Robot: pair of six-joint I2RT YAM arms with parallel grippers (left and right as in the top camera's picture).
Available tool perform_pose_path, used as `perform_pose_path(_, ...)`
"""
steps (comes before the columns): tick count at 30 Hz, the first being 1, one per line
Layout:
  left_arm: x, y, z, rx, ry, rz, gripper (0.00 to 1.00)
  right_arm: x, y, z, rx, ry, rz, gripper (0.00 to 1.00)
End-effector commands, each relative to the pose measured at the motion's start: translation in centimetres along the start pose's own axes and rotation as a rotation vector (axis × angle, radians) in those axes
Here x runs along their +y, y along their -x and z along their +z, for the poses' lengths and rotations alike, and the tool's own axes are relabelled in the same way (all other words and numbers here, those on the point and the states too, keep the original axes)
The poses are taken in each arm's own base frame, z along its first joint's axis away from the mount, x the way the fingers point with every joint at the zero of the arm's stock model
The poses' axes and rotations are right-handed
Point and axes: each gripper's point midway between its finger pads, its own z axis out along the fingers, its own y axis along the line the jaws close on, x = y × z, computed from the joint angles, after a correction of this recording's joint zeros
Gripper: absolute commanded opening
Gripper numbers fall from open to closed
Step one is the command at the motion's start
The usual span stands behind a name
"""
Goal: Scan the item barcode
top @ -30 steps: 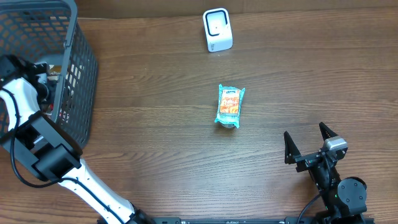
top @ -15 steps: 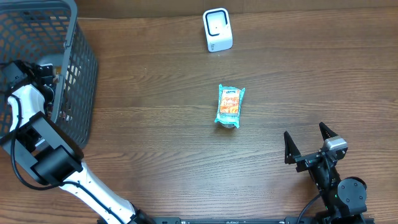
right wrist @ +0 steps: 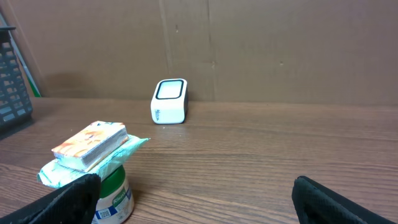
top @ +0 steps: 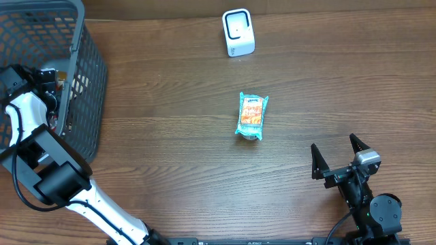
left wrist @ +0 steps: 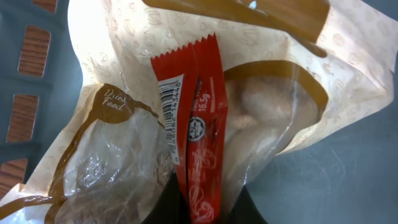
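The left fingers (left wrist: 166, 210) are pressed together on the near end of a red packet (left wrist: 202, 124), one on each flat side. The packet's long axis runs straight away from them, so nearly its whole length sticks out past the tips. Its barcode (left wrist: 171, 102) sits on the strip to the left of the centre seam, toward the far end, and faces back at the wrist rather than outward. Just behind the packet, and touching it, lies a clear bag with brown print (left wrist: 112, 143), with the basket floor beyond that.

The pinch is down inside the basket (top: 88, 61). The scanner (top: 238, 32) stands on the table (top: 170, 136) well apart from these fingers, on the other side of the basket wall. The coming move probably means opening the fingers again and letting go of the packet, with the hand still down at the basket.

The right fingers (top: 317, 162) are spread wide and empty at the table's near edge. A snack pack (top: 252, 114) lies between them and the scanner. They look slightly closer to the scanner, but the left arm has the item.
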Motion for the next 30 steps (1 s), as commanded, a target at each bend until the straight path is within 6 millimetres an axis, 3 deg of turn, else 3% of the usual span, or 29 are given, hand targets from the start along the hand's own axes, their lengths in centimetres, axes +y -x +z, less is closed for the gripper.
perform_pose_path(1, 0.7, 1.4, -2.7, -0.052, 0.016, -0.044, 0.04, -0.1, -0.2, 0.0, -0.002, -0.005, 0.004, 1.00)
perform_pose_path(8, 1.8, 4.1, -7.4, -0.158, 0.064, -0.072, 0.04, -0.1, -0.2, 0.0, -0.002, -0.004, 0.004, 1.00)
perform_pose_path(15, 2.3, 5.1, -10.0, -0.205, 0.086, -0.102, 0.04, -0.1, -0.2, 0.0, -0.002, -0.005, 0.004, 1.00)
perform_pose_path(18, 2.0, 4.3, -9.0, -0.174, 0.073, -0.099, 0.04, -0.1, -0.2, 0.0, -0.002, -0.005, 0.004, 1.00)
perform_pose_path(23, 0.8, 1.5, -4.3, -0.066, 0.032, -0.045, 0.05, -0.1, -0.2, 0.0, -0.002, -0.005, 0.004, 1.00)
perform_pose_path(27, 0.5, 0.4, -1.6, -0.031, 0.015, -0.048, 0.08, -0.1, -0.2, 0.0, -0.002, -0.004, 0.004, 1.00)
perform_pose_path(29, 0.6, 0.6, -1.1, -0.041, 0.020, -0.047, 0.50, -0.1, -0.2, 0.0, -0.002, -0.004, 0.004, 1.00)
perform_pose_path(30, 0.7, 0.8, -1.1, -0.049, 0.023, -0.047, 0.75, -0.1, -0.2, 0.0, -0.002, -0.004, 0.004, 1.00)
